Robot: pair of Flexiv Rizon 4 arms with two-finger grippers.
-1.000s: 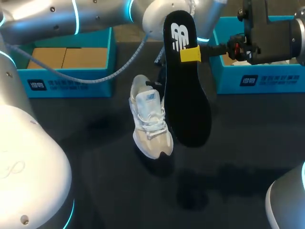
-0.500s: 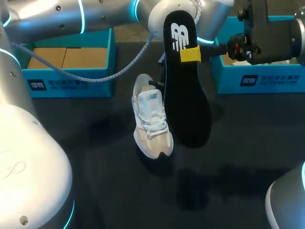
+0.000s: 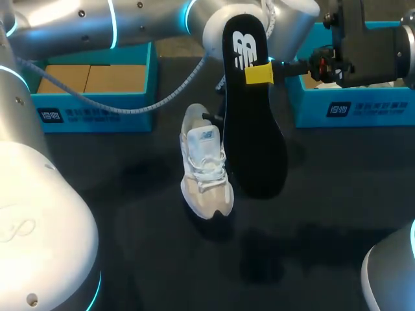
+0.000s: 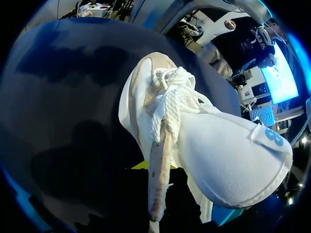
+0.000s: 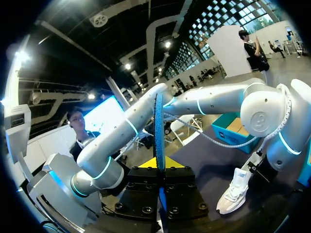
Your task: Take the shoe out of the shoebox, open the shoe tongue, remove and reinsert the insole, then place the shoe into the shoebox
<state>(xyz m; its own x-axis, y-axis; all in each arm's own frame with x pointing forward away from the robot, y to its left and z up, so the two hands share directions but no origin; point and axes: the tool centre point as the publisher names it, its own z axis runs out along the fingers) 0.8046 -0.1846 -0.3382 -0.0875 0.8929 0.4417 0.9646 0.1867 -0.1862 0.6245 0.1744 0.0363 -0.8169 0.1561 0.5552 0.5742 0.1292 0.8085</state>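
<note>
The right end effector is closed on the black insole. Its two yellow tips press the insole from both sides, near the heel end that carries a white logo. In the right wrist view the insole shows edge-on and stands straight up from between the tips. The insole hangs in the air over the dark counter, heel end up and toe end down. In the head view it covers the right side of the sneaker. The right arm comes in level from the right, above the right teal box.

The left end effector is at the heel end of the sneaker, just under it in the left wrist view. It is closed on the sneaker. The white and beige sneaker is tilted steeply, with its toe on the counter and its heel raised. Its white tongue bulges close to the left wrist camera, with the laces ahead of it. The left arm lies across from the left, above the left teal box, which shows brown cardboard inside. The sneaker is between the two boxes and in neither of them.
</note>
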